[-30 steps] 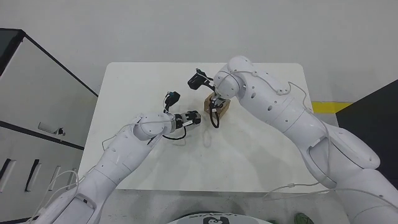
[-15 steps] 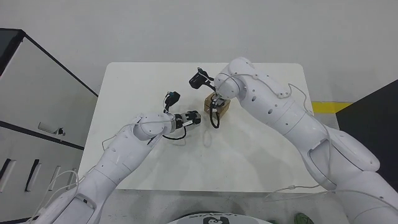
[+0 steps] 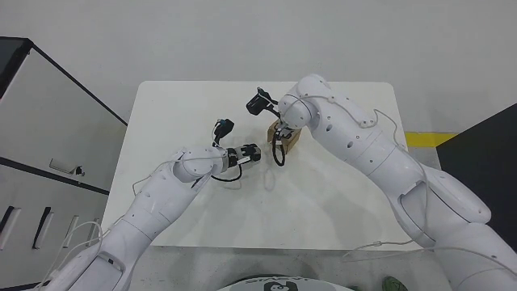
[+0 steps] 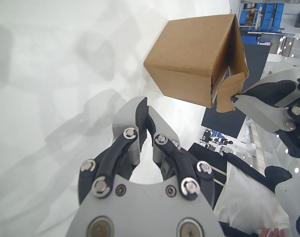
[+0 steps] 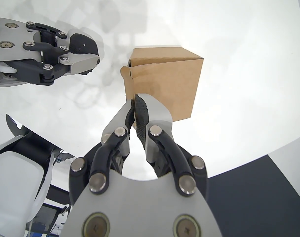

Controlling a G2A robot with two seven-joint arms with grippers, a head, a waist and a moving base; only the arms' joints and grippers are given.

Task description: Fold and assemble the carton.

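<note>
The right gripper [image 5: 136, 103] is pinched shut on the edge of a loose flap [image 5: 128, 82] of the carton [image 5: 169, 82], which sits near the middle of the worktop [image 3: 323, 210]. The left gripper [image 4: 146, 114] hangs just beside it, closed on nothing. The thin hold could slip, or tear the flap at its crease, which seems frayed; unbraced, the carton may slide or tip rather than fold.

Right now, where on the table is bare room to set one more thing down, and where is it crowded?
Bare: the table corner far from the robot, beside the left arm, and the near strip between both arms. Crowded: the middle, where the right gripper pinches the carton by a flap and the left gripper sits close beside it.
</note>
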